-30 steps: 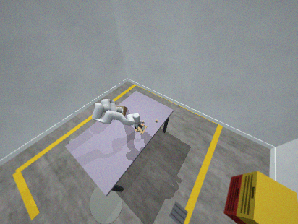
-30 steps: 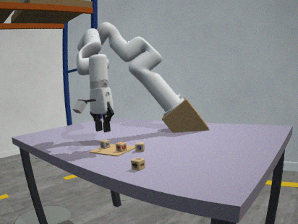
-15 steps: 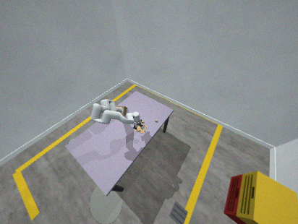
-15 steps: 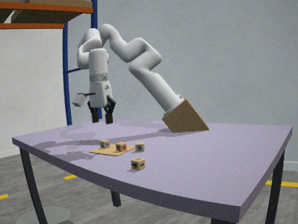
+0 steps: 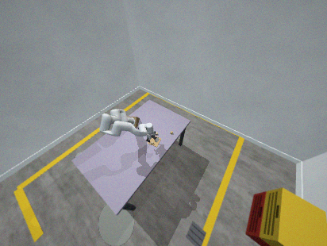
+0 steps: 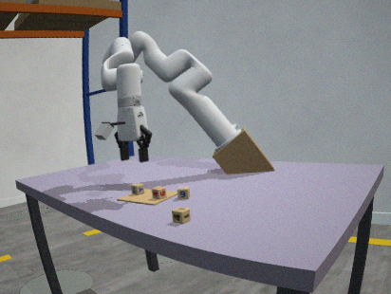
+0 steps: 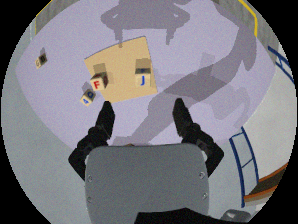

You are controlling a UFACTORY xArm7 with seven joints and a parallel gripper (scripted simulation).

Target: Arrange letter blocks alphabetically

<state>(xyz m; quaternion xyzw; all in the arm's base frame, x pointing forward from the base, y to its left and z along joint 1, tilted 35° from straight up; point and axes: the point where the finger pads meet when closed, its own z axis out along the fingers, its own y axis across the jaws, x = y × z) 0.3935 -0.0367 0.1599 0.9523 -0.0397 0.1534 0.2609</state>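
On the tan square mat (image 5: 157, 144) (image 6: 154, 202) (image 7: 122, 55), 2 letter cubes sit; 2 more lie off it. The row looks unfinished. Xarm gripper (image 5: 150, 140) (image 6: 134, 157) (image 7: 143, 106): fingers wide, empty.

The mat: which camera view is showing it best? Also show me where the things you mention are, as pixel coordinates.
The wrist view: it shows the mat (image 5: 157, 144) (image 6: 138, 199) (image 7: 122, 60) from above, large, with most edges visible. The exterior view shows it low and foreshortened; the top view shows only a tiny tan patch beside the gripper (image 5: 149, 140) (image 6: 134, 160) (image 7: 143, 104).

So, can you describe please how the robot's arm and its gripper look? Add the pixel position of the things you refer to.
The arm (image 5: 118, 126) (image 6: 177, 71) is smooth, glossy white, with rounded tubular segments and a grey band near the wrist. The gripper (image 6: 134, 156) (image 7: 143, 106) has a white body and black, jointed fingers with blocky tips.
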